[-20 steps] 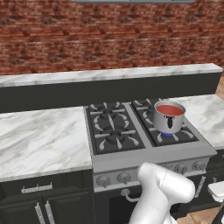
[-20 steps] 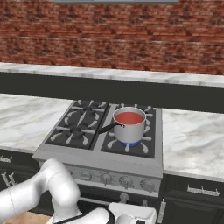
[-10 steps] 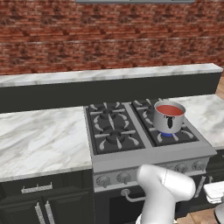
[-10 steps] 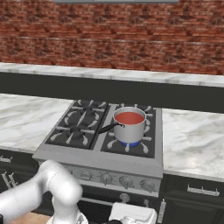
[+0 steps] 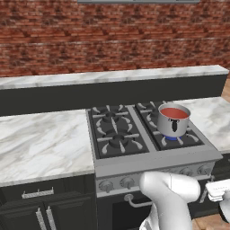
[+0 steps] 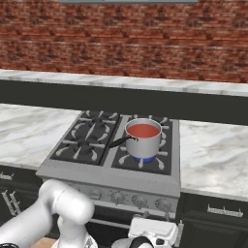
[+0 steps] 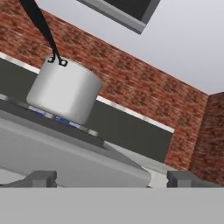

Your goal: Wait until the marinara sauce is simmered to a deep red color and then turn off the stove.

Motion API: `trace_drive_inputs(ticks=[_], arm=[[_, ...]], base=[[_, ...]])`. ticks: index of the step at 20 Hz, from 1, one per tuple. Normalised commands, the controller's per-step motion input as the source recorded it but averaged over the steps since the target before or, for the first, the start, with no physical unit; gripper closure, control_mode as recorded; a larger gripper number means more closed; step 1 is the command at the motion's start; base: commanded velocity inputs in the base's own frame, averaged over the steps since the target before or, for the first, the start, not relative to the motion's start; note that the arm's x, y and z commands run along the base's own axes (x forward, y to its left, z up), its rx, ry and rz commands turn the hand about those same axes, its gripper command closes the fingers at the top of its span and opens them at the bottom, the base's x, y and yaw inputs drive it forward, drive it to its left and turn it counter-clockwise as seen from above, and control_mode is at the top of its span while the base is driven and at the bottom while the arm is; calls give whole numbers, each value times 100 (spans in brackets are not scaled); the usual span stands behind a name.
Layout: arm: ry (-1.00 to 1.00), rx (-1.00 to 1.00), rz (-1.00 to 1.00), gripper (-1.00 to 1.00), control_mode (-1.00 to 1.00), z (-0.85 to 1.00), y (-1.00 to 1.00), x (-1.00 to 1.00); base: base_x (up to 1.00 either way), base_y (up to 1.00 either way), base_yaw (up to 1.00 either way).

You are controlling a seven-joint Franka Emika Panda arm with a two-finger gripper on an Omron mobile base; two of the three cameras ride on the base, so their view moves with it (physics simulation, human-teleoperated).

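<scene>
The stove (image 5: 157, 162) (image 6: 106, 175) is a steel gas range with black grates. On its front right burner stands a shiny saucepan (image 5: 173, 126) (image 6: 143, 143) (image 7: 65, 92) holding red marinara sauce (image 5: 174, 113) (image 6: 143, 130). A blue flame (image 5: 173, 138) (image 6: 144, 159) (image 7: 57, 119) burns under the pan. My gripper (image 7: 113, 179) is open, its fingertips (image 7: 41, 178) wide apart with nothing between them. It sits low in front of the stove, below the pan, and looks up at it. The white hand (image 5: 220, 191) (image 6: 150, 231) hangs by the oven front.
A row of round knobs (image 5: 106, 185) (image 6: 117, 197) lines the stove's front panel, above the oven handle (image 5: 134, 202). Marble counters (image 5: 40, 143) (image 6: 213, 155) flank the range, and a brick wall (image 5: 112, 40) rises behind it. Dark cabinets (image 5: 36, 211) stand below.
The arm has shifted slightly in front of the oven. The saucepan, the sauce and the flame look the same, and the jaws stay wide.
</scene>
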Motion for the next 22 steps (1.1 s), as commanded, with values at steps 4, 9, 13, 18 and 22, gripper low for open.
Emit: trace_drive_inputs(ticks=[4, 9, 13, 18, 22], arm=[[0, -6, 3, -100, -100, -21, -6, 38], [0, -12, 10, -100, -100, -23, 0, 7], [0, -13, 13, -100, -100, -26, 0, 3], [0, -7, 11, -100, -100, -22, -2, 1], [0, -6, 6, -100, -100, -16, 0, 4]], base=[[0, 0, 0], [0, 0, 0], [0, 0, 0], [0, 0, 0], [0, 0, 0]])
